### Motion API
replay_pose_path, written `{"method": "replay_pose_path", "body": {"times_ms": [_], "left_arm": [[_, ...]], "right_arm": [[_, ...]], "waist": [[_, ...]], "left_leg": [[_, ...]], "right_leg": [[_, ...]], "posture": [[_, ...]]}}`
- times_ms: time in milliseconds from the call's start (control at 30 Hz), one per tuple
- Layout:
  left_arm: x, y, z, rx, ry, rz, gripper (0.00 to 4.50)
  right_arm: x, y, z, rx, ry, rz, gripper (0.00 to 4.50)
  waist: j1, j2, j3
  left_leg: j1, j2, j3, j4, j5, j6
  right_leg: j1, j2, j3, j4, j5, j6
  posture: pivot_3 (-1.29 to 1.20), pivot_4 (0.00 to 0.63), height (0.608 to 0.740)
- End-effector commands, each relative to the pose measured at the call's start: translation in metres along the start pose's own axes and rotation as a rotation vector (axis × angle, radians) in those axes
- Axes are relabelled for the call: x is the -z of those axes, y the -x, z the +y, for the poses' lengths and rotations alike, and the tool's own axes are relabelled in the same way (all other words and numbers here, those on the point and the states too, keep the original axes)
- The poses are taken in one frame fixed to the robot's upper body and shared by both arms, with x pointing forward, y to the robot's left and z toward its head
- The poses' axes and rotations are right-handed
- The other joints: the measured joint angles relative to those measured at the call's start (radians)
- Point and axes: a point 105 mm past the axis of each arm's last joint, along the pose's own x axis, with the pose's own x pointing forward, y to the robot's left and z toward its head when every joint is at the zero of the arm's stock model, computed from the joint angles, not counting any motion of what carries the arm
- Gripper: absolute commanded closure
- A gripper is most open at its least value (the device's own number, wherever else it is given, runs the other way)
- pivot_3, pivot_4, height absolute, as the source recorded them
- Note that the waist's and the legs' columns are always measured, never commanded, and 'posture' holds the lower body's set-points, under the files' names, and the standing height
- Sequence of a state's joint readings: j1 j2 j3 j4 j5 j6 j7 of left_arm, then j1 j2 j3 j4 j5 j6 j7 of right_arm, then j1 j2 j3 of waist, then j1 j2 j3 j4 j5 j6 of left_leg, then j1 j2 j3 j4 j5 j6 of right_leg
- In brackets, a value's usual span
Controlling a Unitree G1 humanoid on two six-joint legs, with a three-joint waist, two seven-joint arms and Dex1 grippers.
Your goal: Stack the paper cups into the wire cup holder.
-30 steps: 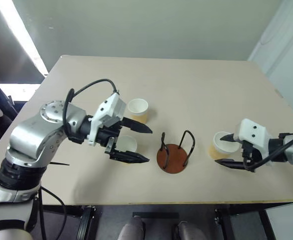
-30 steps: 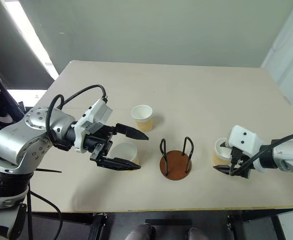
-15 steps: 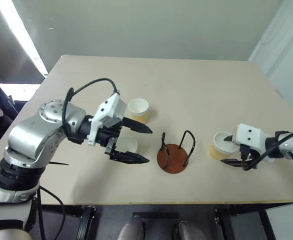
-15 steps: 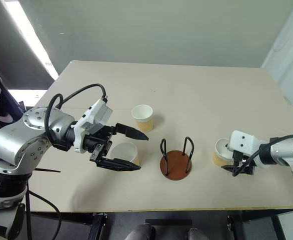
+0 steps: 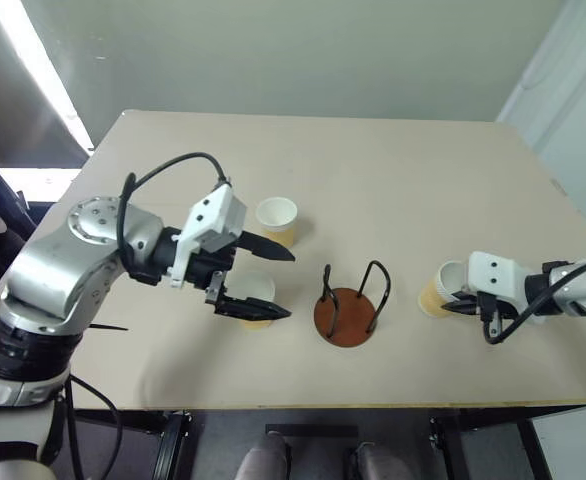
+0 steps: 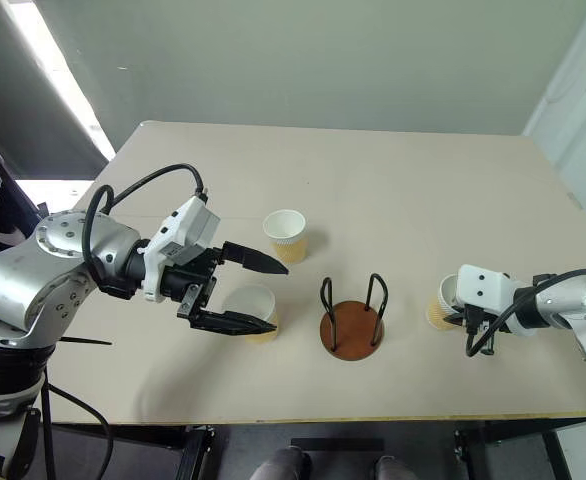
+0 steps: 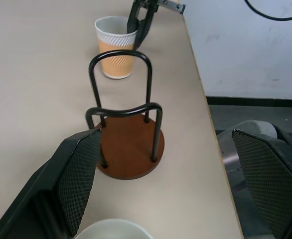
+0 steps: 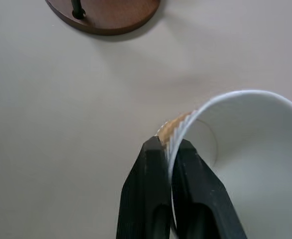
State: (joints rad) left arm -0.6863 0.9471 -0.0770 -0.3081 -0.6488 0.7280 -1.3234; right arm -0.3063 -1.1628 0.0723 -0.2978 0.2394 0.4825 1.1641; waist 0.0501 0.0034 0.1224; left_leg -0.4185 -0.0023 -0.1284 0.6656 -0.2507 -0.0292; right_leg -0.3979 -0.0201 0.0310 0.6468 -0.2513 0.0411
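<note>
Holder [image 5: 348, 312] stands empty; all three cups remain on the counter [image 5: 393, 180]. Right jaws pinch one cup's [image 8: 245, 144] rim; left jaws gape.

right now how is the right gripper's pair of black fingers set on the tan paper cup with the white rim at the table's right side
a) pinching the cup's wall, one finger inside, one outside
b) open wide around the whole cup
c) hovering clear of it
a: the right gripper is shut on the tan paper cup, its rim wall clamped between one finger inside and one outside.
</note>
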Motion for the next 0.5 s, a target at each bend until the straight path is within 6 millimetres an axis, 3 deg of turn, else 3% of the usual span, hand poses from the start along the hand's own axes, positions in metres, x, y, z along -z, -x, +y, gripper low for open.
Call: {"method": "replay_pose_path", "body": {"times_ms": [33,167,300,500], "left_arm": [[-0.008,0.011,0.003,-0.047,-0.042,-0.011,0.00],[-0.006,0.016,0.005,-0.071,-0.033,-0.017,0.00],[-0.005,0.016,0.005,-0.076,-0.028,-0.024,0.00],[-0.001,0.018,0.006,-0.073,-0.025,-0.027,0.00]], "right_arm": [[-0.025,0.027,-0.010,0.062,0.059,-0.047,4.45],[-0.063,0.053,-0.022,0.132,0.126,-0.129,4.45],[-0.105,0.070,-0.021,0.147,0.214,-0.217,4.45],[-0.156,0.069,0.002,0.063,0.346,-0.323,4.45]], "waist": [[0.000,0.000,0.000],[-0.003,0.000,0.000],[-0.008,0.001,0.000],[-0.011,0.001,0.000]], "left_leg": [[0.000,0.000,0.000,0.000,0.000,0.000],[0.000,0.000,0.000,0.000,0.000,0.000],[0.000,0.000,0.000,0.000,0.000,0.000],[0.000,0.000,0.000,-0.001,0.000,0.000]], "right_leg": [[0.000,0.000,0.000,0.000,0.000,0.000],[0.000,0.000,0.000,0.000,0.000,0.000],[0.000,0.000,0.000,0.000,0.000,0.000],[-0.001,0.000,0.000,-0.001,0.000,0.000]], "posture": [[0.00,0.150,0.740],[0.00,0.150,0.740],[0.00,0.150,0.740],[0.00,0.150,0.740]]}}
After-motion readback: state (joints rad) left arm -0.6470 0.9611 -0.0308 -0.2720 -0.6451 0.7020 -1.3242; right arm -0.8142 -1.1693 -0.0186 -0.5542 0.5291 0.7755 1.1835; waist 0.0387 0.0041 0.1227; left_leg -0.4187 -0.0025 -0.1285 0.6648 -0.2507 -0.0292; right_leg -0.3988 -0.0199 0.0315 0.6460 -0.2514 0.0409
